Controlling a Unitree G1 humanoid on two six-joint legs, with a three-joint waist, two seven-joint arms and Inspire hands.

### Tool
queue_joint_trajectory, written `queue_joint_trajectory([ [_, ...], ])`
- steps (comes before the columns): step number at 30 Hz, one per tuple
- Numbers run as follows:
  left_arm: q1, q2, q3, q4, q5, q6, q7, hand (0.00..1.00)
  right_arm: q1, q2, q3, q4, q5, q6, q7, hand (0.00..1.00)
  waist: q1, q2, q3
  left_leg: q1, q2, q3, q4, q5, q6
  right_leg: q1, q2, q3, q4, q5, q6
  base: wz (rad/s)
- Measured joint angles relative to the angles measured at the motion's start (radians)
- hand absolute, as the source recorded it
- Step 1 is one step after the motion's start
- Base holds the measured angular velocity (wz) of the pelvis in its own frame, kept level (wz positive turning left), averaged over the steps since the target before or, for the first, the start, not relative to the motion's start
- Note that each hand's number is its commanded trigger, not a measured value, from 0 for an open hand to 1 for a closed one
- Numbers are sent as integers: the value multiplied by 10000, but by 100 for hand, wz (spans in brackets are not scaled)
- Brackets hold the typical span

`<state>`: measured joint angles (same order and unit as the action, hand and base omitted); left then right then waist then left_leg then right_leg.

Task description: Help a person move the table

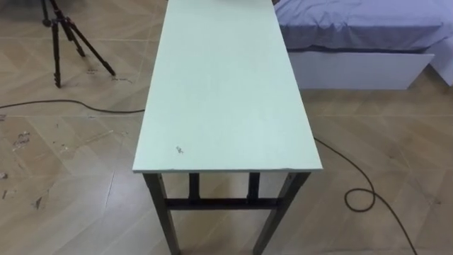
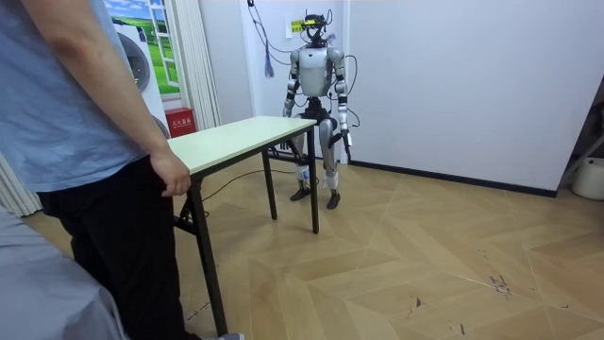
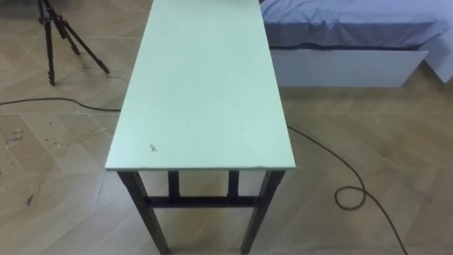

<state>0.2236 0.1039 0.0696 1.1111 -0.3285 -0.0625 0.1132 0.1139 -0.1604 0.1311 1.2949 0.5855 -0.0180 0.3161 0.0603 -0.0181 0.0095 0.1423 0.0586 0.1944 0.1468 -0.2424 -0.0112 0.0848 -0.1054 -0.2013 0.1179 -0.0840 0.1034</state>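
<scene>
The table (image 1: 226, 92) stands up the middle of my eye views, its near end at lower centre, with a person's hand (image 2: 170, 176) at its other end. My left hand (image 2: 346, 140) hangs low at my side, off the top; whether it is spread or curled I cannot tell. If the person lifts first, the top could tip or swing into the bed (image 1: 354, 42) at upper right.

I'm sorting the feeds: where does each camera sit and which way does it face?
Left eye view: on the robot's head, looking down along the table toward the bed.
Right eye view: beside it, same aim; both share table, bed, tripod.
Room view: beside the person at the table's opposite end, facing the whole robot.
</scene>
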Motion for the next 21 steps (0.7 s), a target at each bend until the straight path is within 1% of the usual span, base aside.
queue_joint_trajectory([
  [2, 20, 15, 11, 1, -530, 137, -453, 0, 4, -66, -65, -30, -3, 107, 102, 0, 4, 30, -4, -16, 5, 11, -25, -1, -2, -21, 4, 27, 4, 0, 0, -2],
  [4, 99, 83, 72, 52, -1255, 211, -1115, 0, 13, -139, -450, -78, 42, 247, 325, 0, 74, 93, -16, -42, 17, 92, 46, -1, -3, -86, 6, 32, 10, 1, -1, -7],
  [6, 236, 112, 61, 48, -1881, 221, -1663, 0, 66, -270, -465, -200, 393, 273, 584, 0, 42, 164, -14, -53, 14, 86, 59, -1, -2, -89, -2, -18, 15, 1, -1, -2],
  [7, 263, 123, 59, 48, -1978, 228, -1823, 0, 64, -310, -473, -227, 473, 283, 686, 0, 32, 188, -12, -56, 13, 85, 60, -1, -3, -90, -2, -27, 15, 1, -2, 0],
  [9, 320, 165, 32, -2, -2607, 324, -2342, 0, 209, -409, -491, -703, 858, 334, 962, 0, -6, 262, -9, -76, 16, 72, 68, 0, -3, -100, -1, -30, 15, 1, -1, 0],
  [11, 387, 180, 20, -180, -3022, 383, -2666, 0, 347, -422, -582, -1112, 1004, 335, 1247, 0, 1, 262, -14, -87, 16, 70, 76, 0, -3, -105, -1, -49, 16, 1, -1, 0],
  [13, 373, 169, 20, -405, -3514, 439, -2931, 0, 496, -411, -578, -1528, 1165, 369, 1347, 0, 10, 253, -12, -105, 15, 67, 74, 0, -3, -131, -11, -146, 37, 1, -1, 0],
  [14, 435, 166, -11, -714, -3963, 512, -3073, 0, 647, -440, -579, -1917, 1261, 424, 1381, 0, 17, 249, -4, -121, 21, 74, 68, -1, -3, -186, -16, -217, 85, 1, -1, 0],
  [15, 526, 183, -156, -978, -4401, 526, -3226, 0, 816, -436, -578, -2400, 1333, 442, 1448, 0, 25, 245, 2, -136, 36, 85, 64, -1, -3, -244, -13, -219, 160, 1, -1, -7],
  [16, 645, 186, -320, -1255, -4830, 562, -3403, 0, 989, -432, -586, -2924, 1443, 542, 1489, 0, 32, 243, -10, -160, 43, 118, 61, -1, -3, -326, -11, -217, 226, 1, -1, -8],
  [18, 727, 169, -412, -1631, -5362, 650, -3710, 0, 1177, -352, -668, -3586, 1669, 633, 1616, 0, -4, 242, -11, -171, 42, 147, 57, -1, -3, -347, -11, -210, 223, 1, -1, -3],
  [19, 739, 173, -573, -1806, -5772, 666, -3842, 0, 1212, -301, -663, -3702, 2026, 641, 1718, 0, -16, 260, -47, -170, 42, 144, 56, -1, -3, -340, -10, -211, 223, 1, -1, 0],
  [20, 758, 173, -669, -1875, -5973, 688, -3914, 0, 1212, -290, -663, -3708, 2214, 651, 1760, 0, -18, 242, -45, -170, 41, 144, 56, -1, -3, -340, -10, -211, 224, 1, -1, 0],
  [21, 766, 176, -854, -2091, -6499, 794, -4049, 0, 1266, -299, -664, -3907, 2593, 813, 1778, 0, -16, 251, -59, -170, 37, 144, 57, 0, -3, -340, -14, -210, 225, 1, -1, 0],
])
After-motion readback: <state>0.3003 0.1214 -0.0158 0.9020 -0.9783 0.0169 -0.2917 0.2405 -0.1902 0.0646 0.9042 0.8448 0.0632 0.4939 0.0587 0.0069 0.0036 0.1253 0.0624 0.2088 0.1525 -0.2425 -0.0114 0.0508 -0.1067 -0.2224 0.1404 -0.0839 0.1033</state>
